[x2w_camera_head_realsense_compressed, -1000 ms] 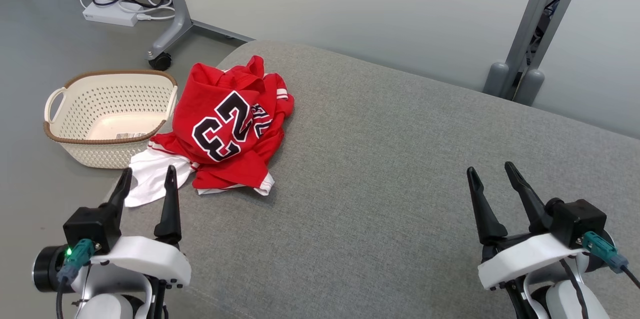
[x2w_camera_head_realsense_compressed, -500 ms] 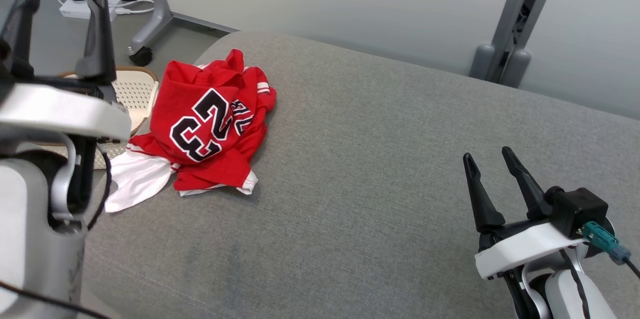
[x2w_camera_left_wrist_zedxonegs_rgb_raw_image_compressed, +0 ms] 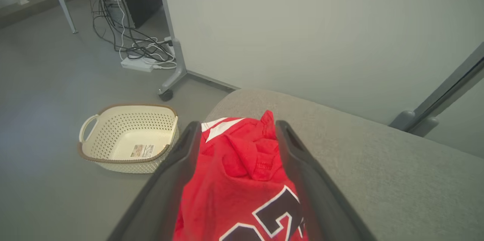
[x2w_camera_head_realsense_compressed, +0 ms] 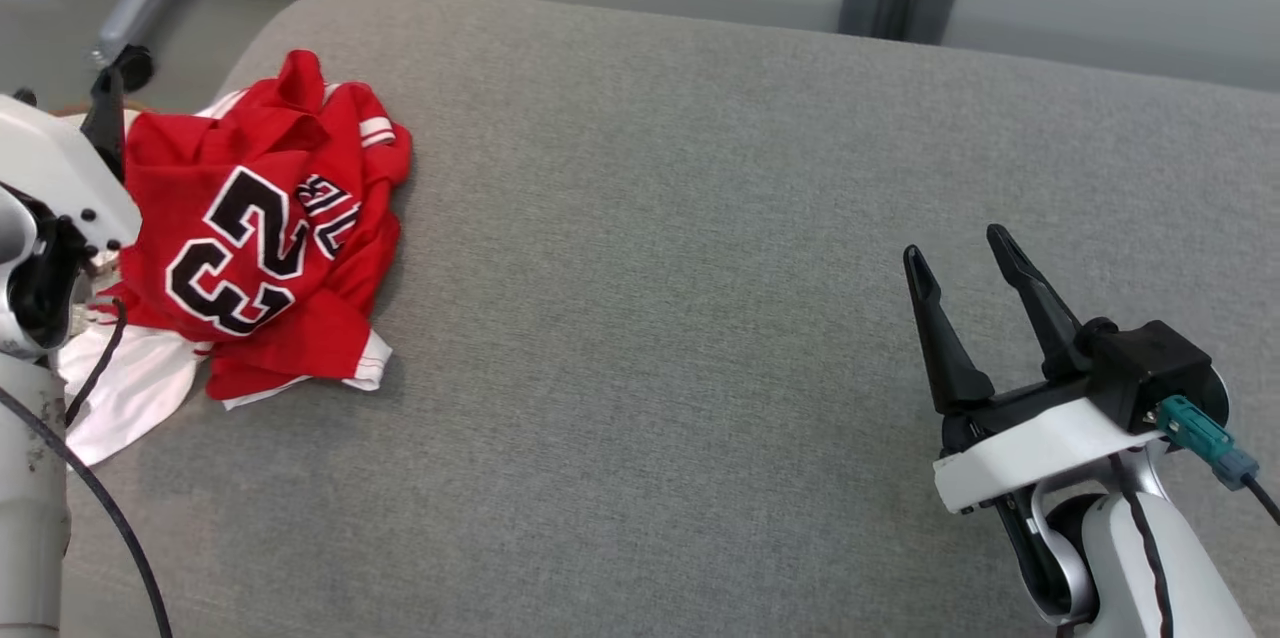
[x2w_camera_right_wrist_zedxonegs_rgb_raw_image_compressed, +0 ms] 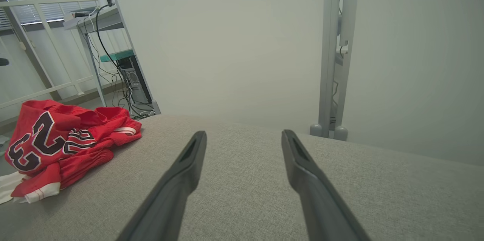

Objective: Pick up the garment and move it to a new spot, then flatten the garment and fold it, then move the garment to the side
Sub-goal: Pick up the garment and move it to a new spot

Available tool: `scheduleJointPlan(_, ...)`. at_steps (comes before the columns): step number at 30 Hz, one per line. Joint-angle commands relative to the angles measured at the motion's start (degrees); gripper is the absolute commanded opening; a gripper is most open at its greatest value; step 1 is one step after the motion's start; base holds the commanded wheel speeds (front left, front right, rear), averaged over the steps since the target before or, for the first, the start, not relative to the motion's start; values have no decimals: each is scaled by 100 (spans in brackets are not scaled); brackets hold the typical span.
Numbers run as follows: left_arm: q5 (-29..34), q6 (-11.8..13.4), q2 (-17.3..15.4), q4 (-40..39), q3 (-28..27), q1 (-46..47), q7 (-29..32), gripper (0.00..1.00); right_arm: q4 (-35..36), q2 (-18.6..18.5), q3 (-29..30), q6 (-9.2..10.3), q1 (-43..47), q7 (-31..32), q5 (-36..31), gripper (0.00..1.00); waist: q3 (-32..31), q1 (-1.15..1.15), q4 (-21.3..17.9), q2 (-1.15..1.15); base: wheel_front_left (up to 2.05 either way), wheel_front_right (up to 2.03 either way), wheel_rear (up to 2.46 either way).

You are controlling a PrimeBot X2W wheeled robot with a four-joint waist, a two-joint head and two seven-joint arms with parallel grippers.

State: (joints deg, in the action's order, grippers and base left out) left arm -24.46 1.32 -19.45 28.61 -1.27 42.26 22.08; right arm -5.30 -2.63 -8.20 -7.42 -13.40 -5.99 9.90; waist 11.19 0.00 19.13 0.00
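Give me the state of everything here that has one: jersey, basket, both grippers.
red jersey: crumpled heap at the left end of the gray cushion, not folded.
basket: upright on the floor, no garment inside.
left gripper: open, fingers framing the jersey's top, not closed on it.
right gripper: open, holding nothing, above bare cushion.

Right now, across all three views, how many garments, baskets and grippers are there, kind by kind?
Crumpled red-and-white numbered fabric jersey: 1
Cream perforated plastic basket with handles: 1
Dark two-fingered grippers, jaws open, left gripper and right gripper: 2
Total: 4
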Motion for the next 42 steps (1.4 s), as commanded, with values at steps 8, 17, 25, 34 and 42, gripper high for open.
scheduleJointPlan(8,-312,-195,-189,1692,-236,296,-91,100,112,-44,-59,-13,-231,42,-103,100,609,0,-531,0,0,0,0)
scheduleJointPlan(17,-269,-274,-362,2388,-297,804,-1127,0,106,-43,55,-13,-329,-22,-137,100,662,0,-567,0,0,0,0)
scheduleJointPlan(25,76,-467,-341,1741,-111,1495,-3152,0,175,-41,268,-13,-299,-86,-93,100,408,0,-491,0,0,0,0)
scheduleJointPlan(34,466,-560,-58,-128,356,1021,-3653,0,266,-43,461,-13,-36,-208,48,100,-35,0,-714,0,0,0,0)
scheduleJointPlan(42,805,-478,223,-2243,1069,-495,-3394,0,389,-44,568,-13,203,-202,185,100,-206,0,-1150,0,0,0,0)
